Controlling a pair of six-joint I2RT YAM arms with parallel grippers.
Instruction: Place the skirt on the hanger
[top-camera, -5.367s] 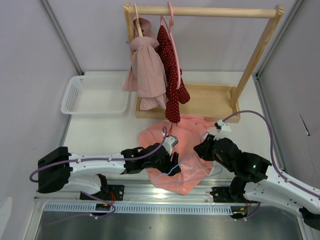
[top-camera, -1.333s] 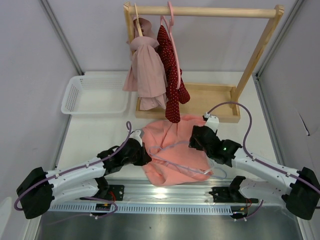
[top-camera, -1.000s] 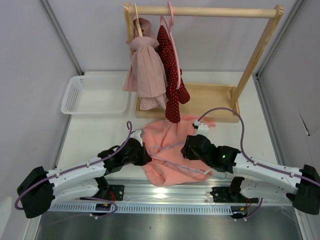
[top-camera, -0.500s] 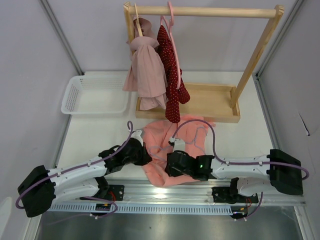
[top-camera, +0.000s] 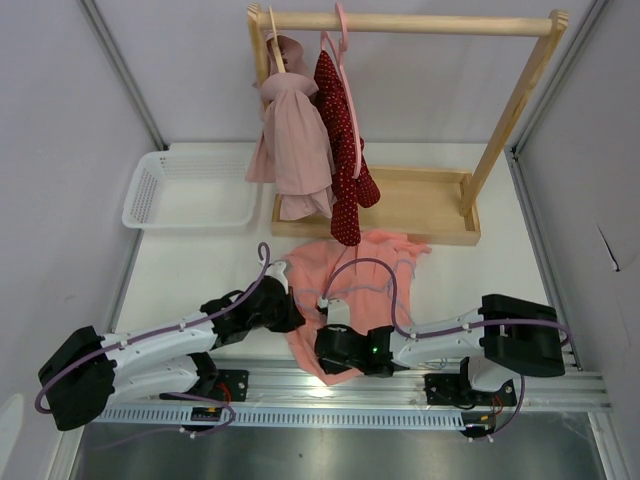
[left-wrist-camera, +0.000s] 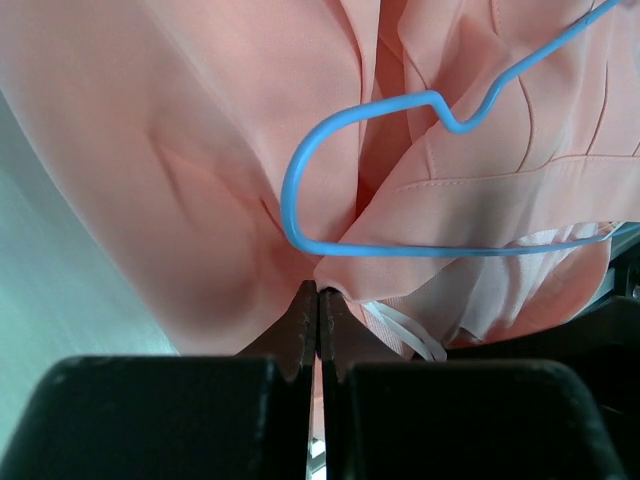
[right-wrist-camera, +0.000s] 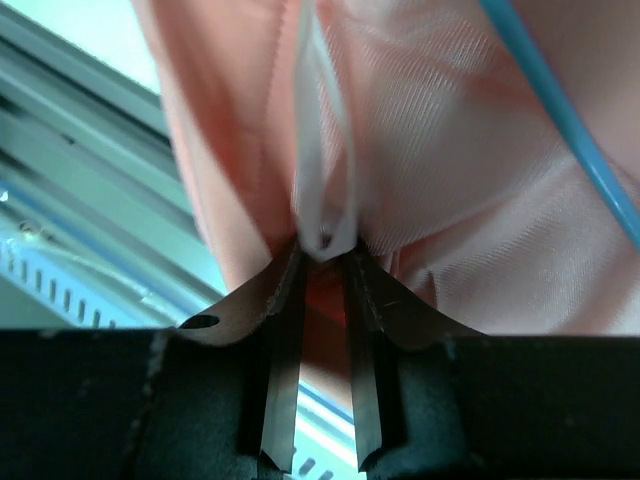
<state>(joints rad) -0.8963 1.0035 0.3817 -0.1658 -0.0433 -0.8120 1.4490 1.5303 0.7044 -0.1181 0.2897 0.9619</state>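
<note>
The salmon-pink skirt (top-camera: 365, 285) lies crumpled on the table in front of the rack. My left gripper (top-camera: 290, 318) sits at its left edge, and in the left wrist view the gripper (left-wrist-camera: 319, 292) is shut with a fold of the skirt (left-wrist-camera: 200, 150) pinched at the tips. The light-blue wire hanger (left-wrist-camera: 420, 96) lies on the fabric just beyond them. My right gripper (top-camera: 322, 358) is low at the skirt's near edge. In the right wrist view the gripper (right-wrist-camera: 322, 262) is part open around a white ribbon loop (right-wrist-camera: 322, 200) and skirt fabric (right-wrist-camera: 450, 200). The hanger's wire (right-wrist-camera: 560, 115) crosses at upper right.
A wooden rack (top-camera: 410, 22) on a wooden base (top-camera: 420, 205) stands behind, with a pale pink garment (top-camera: 295, 140) and a dark red dotted one (top-camera: 340, 150) hanging on it. A white basket (top-camera: 190, 190) is at far left. A metal rail (top-camera: 300, 385) runs along the near edge.
The right arm swung from the skirt's right side across to its near-left edge, and its jaws are part open around the ribbon loop. The left arm moved left and lower, and its gripper shut.
</note>
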